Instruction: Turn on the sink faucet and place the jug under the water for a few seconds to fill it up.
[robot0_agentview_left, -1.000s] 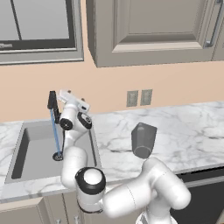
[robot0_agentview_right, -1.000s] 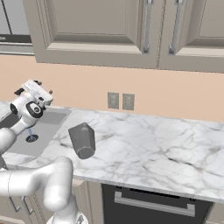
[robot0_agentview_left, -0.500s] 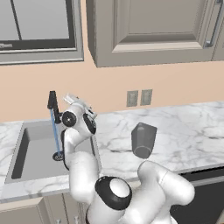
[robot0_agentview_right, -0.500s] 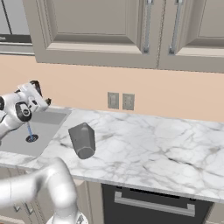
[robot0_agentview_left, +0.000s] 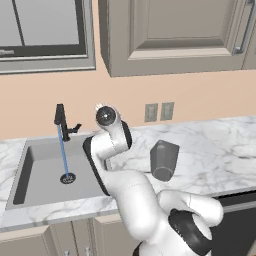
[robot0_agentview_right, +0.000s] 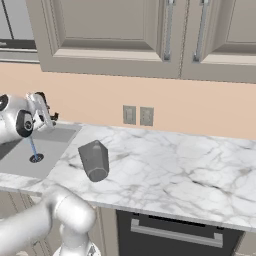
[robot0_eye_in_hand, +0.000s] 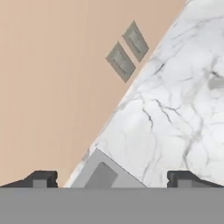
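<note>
tap running, jug not yet fetched

near: the jug (robot0_agentview_left: 163, 160) stands on the white marble counter (robot0_agentview_left: 220, 145), close to the front edge and to the right of the sink (robot0_agentview_left: 42, 167), apart from it. nothing touches the jug.

mid: the gripper (robot0_eye_in_hand: 111, 177) has its jaws spread wide with nothing between them. in the hand view it looks along the counter toward the wall, over a grey corner of the sink rim. in the right base view the hand hangs above the sink's far side.

far: the sink faucet (robot0_agentview_left: 62, 119) stands at the back of the sink. the water (robot0_agentview_left: 63, 154) falls as a thin blue line onto the drain (robot0_agentview_left: 67, 178). two wall outlets (robot0_agentview_left: 159, 111) sit on the wall behind the counter.

judgement: faucet step looks done; the jug pick comes next.

risks: the jug is faceted and flares toward the rim, so a grip on its sloping wall could slip upward. a fast swing across could knock it off the front edge. carried back, it could miss the narrow stream or clip the faucet spout.
</note>
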